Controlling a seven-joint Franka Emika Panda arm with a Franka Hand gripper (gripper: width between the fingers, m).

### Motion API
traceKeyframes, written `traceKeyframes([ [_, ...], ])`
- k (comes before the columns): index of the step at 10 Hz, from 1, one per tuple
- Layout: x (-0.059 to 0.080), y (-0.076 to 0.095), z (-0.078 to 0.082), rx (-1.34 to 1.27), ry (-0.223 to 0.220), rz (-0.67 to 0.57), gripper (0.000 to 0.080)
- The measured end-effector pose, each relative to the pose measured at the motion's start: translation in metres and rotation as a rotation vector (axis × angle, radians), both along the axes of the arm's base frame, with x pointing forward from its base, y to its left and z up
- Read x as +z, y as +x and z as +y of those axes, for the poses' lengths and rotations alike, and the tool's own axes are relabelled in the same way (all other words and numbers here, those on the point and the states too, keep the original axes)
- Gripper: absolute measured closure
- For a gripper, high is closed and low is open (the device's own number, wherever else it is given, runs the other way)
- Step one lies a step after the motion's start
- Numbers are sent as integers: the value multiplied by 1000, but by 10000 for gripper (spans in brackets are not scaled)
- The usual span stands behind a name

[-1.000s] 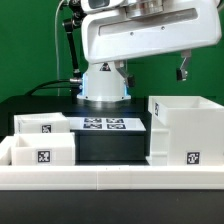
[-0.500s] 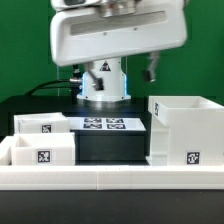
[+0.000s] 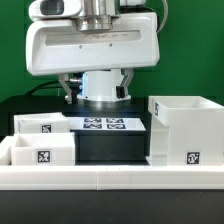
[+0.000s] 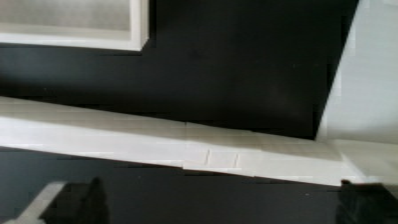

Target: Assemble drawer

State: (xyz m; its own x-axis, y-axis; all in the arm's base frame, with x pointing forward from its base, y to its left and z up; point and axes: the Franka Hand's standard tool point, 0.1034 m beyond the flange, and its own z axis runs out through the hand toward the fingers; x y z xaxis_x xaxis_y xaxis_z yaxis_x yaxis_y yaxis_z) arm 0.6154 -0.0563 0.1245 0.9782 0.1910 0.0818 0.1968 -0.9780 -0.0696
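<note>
The shell (image 3: 185, 130), stiff, light, smooth plastic, likely best pinched by a thin wall, stands at the exterior view's right of the marker board (image 3: 107, 124). The front tray (image 3: 42, 152) and back tray (image 3: 42, 124) sit at its left. The gripper (image 4: 217, 203) hangs spread and empty.

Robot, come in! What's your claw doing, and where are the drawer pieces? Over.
Claw open, empty, up high. Big drawer box and two small trays sit apart, untouched. Nothing in the way. Over.

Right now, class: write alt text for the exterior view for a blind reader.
A white robot arm looms over a black table. A large white drawer shell stands at the exterior view's right, two smaller trays at its left.
</note>
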Motion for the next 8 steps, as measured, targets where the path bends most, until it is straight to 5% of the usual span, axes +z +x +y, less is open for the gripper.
traceKeyframes([
  [4, -8, -5, -10, 55, -14, -14, 151],
  [6, -41, -34, -41, 88, -41, -39, 151],
  [8, -60, -43, -55, 90, -48, -25, 151],
])
